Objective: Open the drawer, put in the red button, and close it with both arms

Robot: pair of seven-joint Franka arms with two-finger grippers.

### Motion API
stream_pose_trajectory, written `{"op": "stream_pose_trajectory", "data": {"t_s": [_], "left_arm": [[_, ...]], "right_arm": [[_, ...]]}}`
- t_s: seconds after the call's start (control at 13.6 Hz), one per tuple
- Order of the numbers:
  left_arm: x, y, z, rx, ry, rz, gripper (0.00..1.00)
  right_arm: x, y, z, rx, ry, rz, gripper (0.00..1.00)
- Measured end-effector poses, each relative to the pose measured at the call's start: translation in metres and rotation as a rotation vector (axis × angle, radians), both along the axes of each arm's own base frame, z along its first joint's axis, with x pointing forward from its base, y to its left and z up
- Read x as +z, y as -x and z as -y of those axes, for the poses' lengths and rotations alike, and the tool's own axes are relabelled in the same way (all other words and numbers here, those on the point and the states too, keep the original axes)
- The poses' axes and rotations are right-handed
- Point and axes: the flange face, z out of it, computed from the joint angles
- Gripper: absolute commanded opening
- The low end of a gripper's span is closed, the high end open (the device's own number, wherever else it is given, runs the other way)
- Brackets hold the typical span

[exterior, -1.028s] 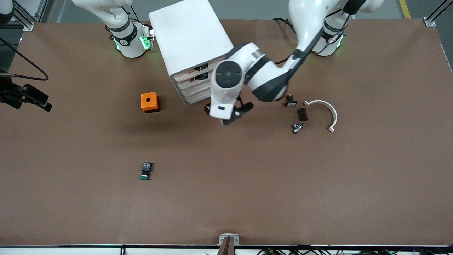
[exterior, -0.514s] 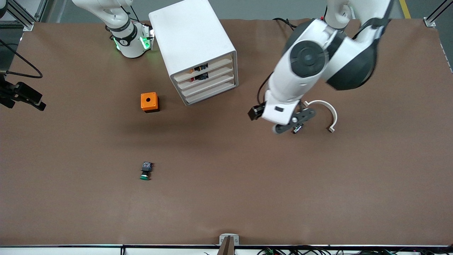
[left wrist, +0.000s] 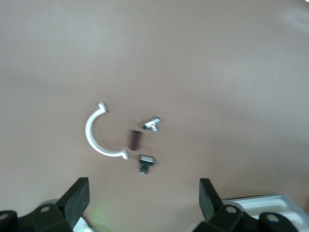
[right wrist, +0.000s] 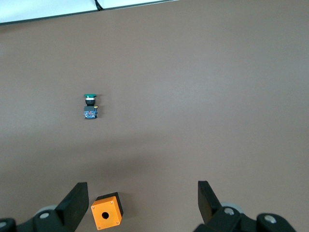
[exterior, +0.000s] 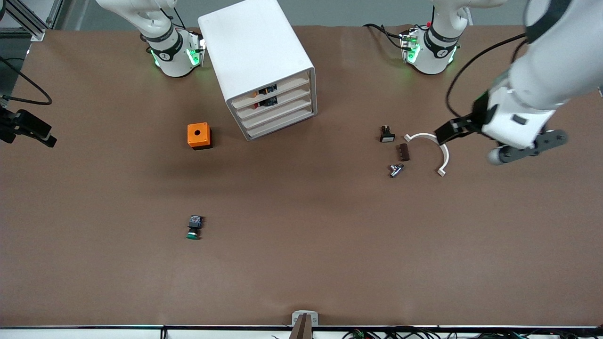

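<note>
The white cabinet [exterior: 256,56] stands near the robots' bases with its four drawer fronts pushed in. The second drawer [exterior: 282,100] looks shut. Small red and black parts [exterior: 264,95] show through the upper fronts; I cannot tell the red button among them. My left gripper [exterior: 527,148] hangs open and empty over bare table at the left arm's end, beside a white arc. In the left wrist view it [left wrist: 143,193] holds nothing. My right gripper [exterior: 30,129] is at the table's edge at the right arm's end. It is open and empty in the right wrist view [right wrist: 142,193].
An orange box with a round hole [exterior: 199,135] [right wrist: 107,211] sits beside the cabinet. A green-capped switch [exterior: 193,228] [right wrist: 90,106] lies nearer the front camera. A white arc [exterior: 440,148] [left wrist: 94,135], a small black switch [exterior: 387,134], a brown piece [exterior: 403,152] and a metal part [exterior: 395,169] lie together.
My left arm swung from in front of the cabinet's drawers, over the small parts, out to the left arm's end of the table. My right gripper drifted slightly farther off the table's edge.
</note>
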Motion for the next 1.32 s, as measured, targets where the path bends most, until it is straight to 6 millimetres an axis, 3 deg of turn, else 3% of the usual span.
{"op": "stream_pose_trajectory", "data": {"t_s": [0.15,0.51,0.81,1.32], "left_arm": [[0.009,0.003,-0.040,-0.062,0.003,0.011,1.00],[0.020,0.055,-0.079,-0.138,-0.032,0.004,1.00],[0.022,0.086,-0.083,-0.187,-0.046,0.010,1.00],[0.017,0.093,-0.083,-0.242,-0.056,0.052,1.00]], "right_arm": [[0.000,0.000,-0.002,0.004,0.000,-0.002,1.00],[-0.002,0.000,-0.006,0.014,-0.001,-0.010,1.00],[-0.002,0.000,-0.006,0.059,0.004,-0.010,1.00],[-0.002,0.000,-0.006,0.071,0.005,-0.009,1.00]]}}
